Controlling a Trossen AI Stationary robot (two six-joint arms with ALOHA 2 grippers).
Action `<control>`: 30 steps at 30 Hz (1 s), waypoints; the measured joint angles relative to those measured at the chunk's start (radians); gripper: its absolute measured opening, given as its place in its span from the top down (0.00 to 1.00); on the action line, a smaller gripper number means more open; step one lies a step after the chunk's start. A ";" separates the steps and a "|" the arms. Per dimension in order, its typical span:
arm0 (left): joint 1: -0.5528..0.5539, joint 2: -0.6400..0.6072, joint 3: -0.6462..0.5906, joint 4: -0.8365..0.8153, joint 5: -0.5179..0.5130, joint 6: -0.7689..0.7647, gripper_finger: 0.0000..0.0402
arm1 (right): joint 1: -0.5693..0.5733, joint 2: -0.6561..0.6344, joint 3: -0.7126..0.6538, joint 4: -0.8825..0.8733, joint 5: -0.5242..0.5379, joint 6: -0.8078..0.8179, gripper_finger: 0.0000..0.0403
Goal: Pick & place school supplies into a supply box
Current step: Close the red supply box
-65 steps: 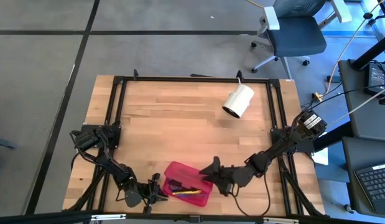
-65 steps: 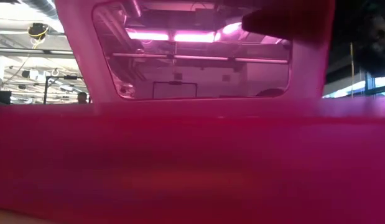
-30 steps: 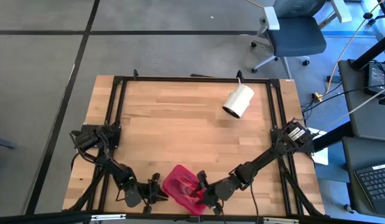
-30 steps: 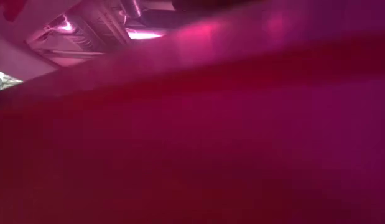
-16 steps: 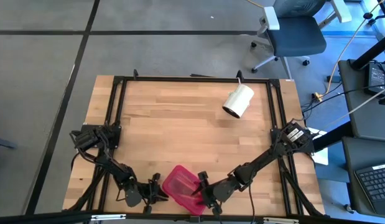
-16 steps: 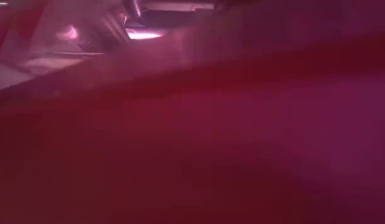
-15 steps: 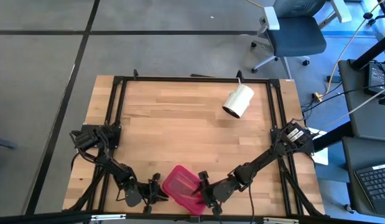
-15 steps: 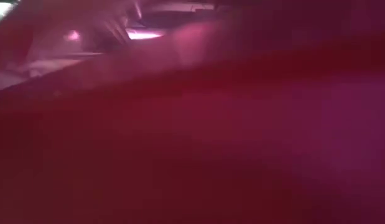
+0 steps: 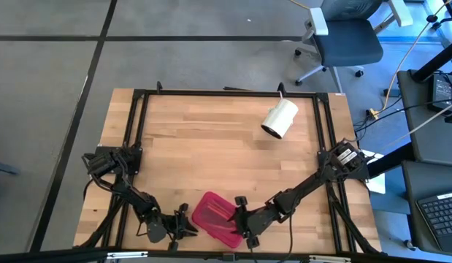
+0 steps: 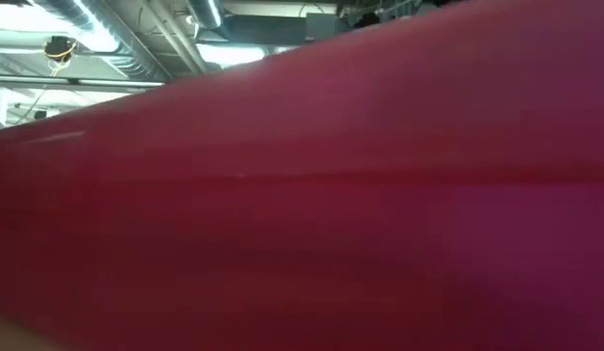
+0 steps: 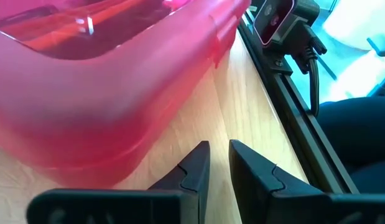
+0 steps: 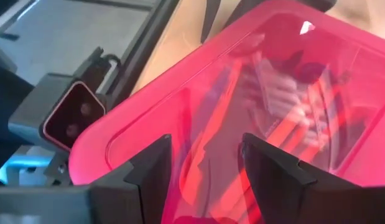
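While the red pencil case [image 9: 216, 218] lies closed at the near edge of the desk [image 9: 211, 153], the right end effector [image 9: 243, 221] sits just beside its right end, fingers about half open over the lid in the right wrist view. Pens and pencils [image 12: 292, 124] show blurred through the translucent lid. On the case's other side waits the left end effector [image 9: 183, 223], its fingers [image 11: 191, 171] nearly together and holding nothing. A white cylinder [image 9: 280, 119] lies well apart, toward the far right of the desk.
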 joint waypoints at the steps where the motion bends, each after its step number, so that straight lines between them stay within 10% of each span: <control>1: 0.000 0.000 0.000 0.000 0.000 0.000 0.87 | -0.003 -0.001 0.001 -0.020 -0.011 0.000 0.50; 30: 0.001 -0.134 0.000 -0.013 0.154 0.002 0.87 | -0.080 -0.127 -0.014 -0.202 -0.230 -0.424 0.50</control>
